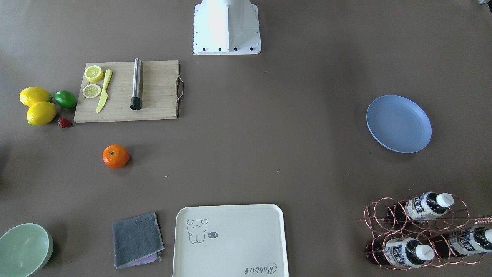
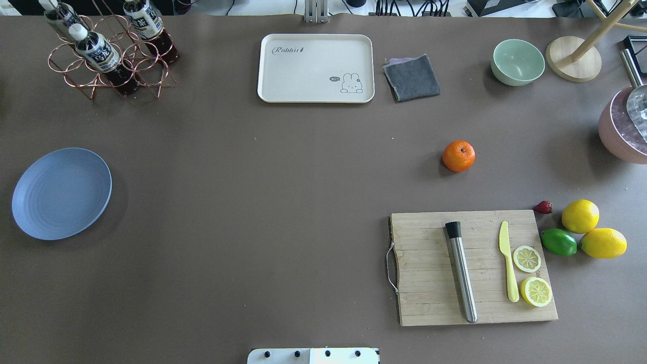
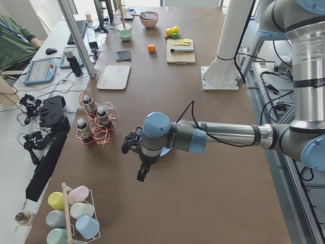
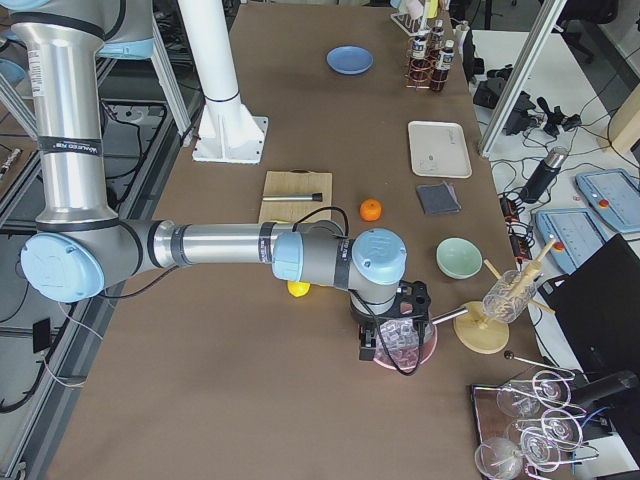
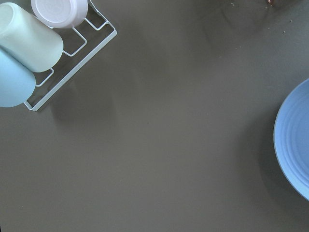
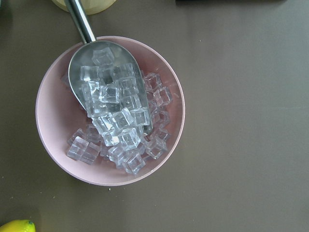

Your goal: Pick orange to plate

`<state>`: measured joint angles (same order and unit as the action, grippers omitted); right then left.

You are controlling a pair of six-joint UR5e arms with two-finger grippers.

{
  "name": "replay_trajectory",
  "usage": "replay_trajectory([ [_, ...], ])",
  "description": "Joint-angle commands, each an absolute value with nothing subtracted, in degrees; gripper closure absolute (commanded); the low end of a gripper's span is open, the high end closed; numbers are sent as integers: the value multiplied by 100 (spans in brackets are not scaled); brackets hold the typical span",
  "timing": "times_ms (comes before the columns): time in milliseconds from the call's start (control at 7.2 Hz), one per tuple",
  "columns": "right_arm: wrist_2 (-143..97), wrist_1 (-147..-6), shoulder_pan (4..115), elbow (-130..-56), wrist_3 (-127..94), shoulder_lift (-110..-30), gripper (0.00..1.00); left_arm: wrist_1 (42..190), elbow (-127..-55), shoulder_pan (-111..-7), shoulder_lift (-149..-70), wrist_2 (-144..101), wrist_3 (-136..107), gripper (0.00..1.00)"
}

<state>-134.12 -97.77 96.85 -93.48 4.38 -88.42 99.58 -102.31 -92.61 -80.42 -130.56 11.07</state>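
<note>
I have the orange [image 2: 459, 155] on the bare brown table [image 2: 283, 202]. It is round, glossy and finely dimpled, with a dark stem dot on top. It sits on the robot's right side, between the wooden board [image 2: 429, 303] and the folded grey cloth [image 2: 412, 77], touching neither.

The board is pale planks with a wire handle. On it lie a brushed-steel cylinder [image 2: 462, 278] with a black end, a yellow plastic knife [image 2: 508, 268] and two lemon halves [image 2: 527, 259]. Just beside the board cluster two lemons [image 2: 580, 216], a shiny lime [image 2: 559, 242] and a small strawberry [image 2: 543, 207].

The plate [image 2: 61, 193] is matte blue and shallow, with concentric ridges, and lies well apart on the table's left side.

The left gripper [image 3: 140, 174] hangs above the table near the plate. The right gripper [image 4: 385, 345] hangs over a pink bowl [image 6: 48, 140] of clear ice cubes [image 6: 120, 121] with a metal scoop [image 6: 82, 72]. Both have their fingers spread wide.
</note>
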Motion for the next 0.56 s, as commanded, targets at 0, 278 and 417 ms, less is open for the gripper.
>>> replay_trajectory([
  [0, -13403, -9782, 9686, -9352, 431, -8842, 0, 9949, -10230, -9255, -8042, -13052, 1107, 2],
  [278, -13412, -9782, 9686, -9343, 431, -8850, 0, 9958, -10196, -9255, -8042, -13061, 1107, 2],
  [417, -13412, -9782, 9686, -9343, 431, -8859, 0, 9958, -10204, -9255, -8042, -13052, 1107, 2],
])
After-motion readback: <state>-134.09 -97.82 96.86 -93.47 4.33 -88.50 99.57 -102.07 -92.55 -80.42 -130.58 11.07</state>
